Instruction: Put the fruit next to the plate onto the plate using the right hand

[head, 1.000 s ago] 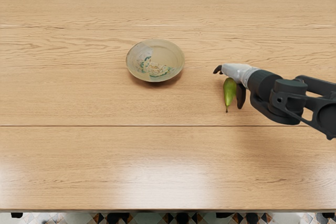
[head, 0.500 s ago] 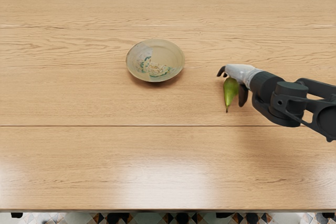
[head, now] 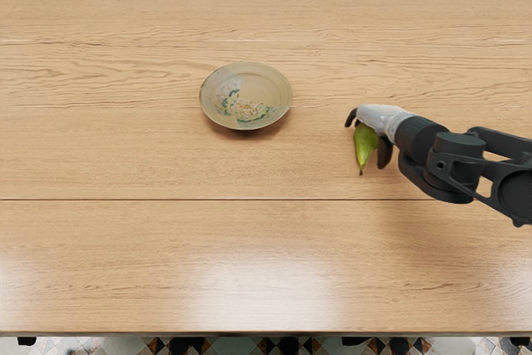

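Note:
A green pear (head: pixel 363 146) lies on the wooden table to the right of the plate, its stem pointing toward the near edge. My right hand (head: pixel 371 128) comes in from the right and is curled over the pear's upper end, fingers wrapped on both sides of it. The round, pale patterned plate (head: pixel 218 83) sits left of the pear, a hand's width or more away, with nothing but its pattern on it. The left arm does not show.
The table (head: pixel 166 247) is a wide wooden top with a teal wall behind its far edge. My dark right forearm (head: pixel 453 164) stretches to the right edge of the picture.
The hand has closed tighter around the pear and shifted slightly right and down; the pear has shifted a little right with it. The plate has not moved.

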Robot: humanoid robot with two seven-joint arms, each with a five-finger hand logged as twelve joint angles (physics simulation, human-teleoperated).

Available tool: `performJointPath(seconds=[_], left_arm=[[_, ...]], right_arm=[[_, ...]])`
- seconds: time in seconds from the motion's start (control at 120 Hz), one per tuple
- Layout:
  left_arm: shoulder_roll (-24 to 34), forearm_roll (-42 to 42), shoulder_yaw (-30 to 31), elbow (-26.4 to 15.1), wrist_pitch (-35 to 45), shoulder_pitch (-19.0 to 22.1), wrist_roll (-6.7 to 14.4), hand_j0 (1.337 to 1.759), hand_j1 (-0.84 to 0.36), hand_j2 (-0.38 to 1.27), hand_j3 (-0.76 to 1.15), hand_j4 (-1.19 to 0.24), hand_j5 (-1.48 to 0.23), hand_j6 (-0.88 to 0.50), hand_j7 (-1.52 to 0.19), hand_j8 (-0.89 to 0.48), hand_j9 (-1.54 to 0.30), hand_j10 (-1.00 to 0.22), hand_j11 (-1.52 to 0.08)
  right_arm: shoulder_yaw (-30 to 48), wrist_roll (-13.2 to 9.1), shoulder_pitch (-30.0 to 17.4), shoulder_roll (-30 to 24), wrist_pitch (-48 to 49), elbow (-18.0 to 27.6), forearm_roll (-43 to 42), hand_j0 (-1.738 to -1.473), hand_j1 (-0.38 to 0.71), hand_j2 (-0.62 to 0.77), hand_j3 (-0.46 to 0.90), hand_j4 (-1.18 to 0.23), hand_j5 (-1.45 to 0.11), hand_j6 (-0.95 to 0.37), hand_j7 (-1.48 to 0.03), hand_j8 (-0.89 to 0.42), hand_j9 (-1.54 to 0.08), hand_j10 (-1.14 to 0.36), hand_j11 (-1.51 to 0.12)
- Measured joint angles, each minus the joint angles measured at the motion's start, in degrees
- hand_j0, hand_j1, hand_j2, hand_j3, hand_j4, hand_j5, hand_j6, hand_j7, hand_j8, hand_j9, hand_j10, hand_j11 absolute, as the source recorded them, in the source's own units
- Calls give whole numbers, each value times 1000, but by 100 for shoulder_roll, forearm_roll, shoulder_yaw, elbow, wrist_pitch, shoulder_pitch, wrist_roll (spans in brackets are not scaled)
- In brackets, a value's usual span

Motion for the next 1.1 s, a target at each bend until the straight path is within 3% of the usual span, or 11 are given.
performJointPath(seconds=[0.125,0.267,0.467,0.842,1.1], left_arm=[[0,0,0,1,0,0,0,1658,330,3,0,-16,-21,-16,-21,-16,-21,-16,-20],[0,0,0,1,0,0,0,1658,330,3,0,-16,-21,-16,-21,-16,-21,-16,-20],[0,1,-1,0,0,0,0,1658,330,3,0,-16,-21,-16,-21,-16,-21,-16,-21],[0,1,-1,0,0,0,0,1658,330,3,0,-16,-21,-16,-21,-16,-21,-16,-21],[0,0,-1,0,0,0,0,1658,330,3,0,-16,-21,-16,-21,-16,-21,-16,-21]], right_arm=[[3,0,1,36,28,4,-4,-1657,109,-64,-2,-430,-478,-295,-509,-218,-493,-407,-495],[3,0,-14,47,40,7,13,-1656,154,-70,-1,-468,-525,-398,-558,-323,-538,-452,-540],[6,-2,-39,52,39,17,2,-1650,147,-113,-4,-530,-578,-378,-623,-322,-587,-526,-588],[18,5,-46,40,138,32,74,-1649,155,62,0,-630,-795,-417,-804,-384,-816,-592,-825],[143,4,11,-3,148,28,221,-1651,178,150,0,-660,-850,-462,-852,-442,-871,-639,-878]])
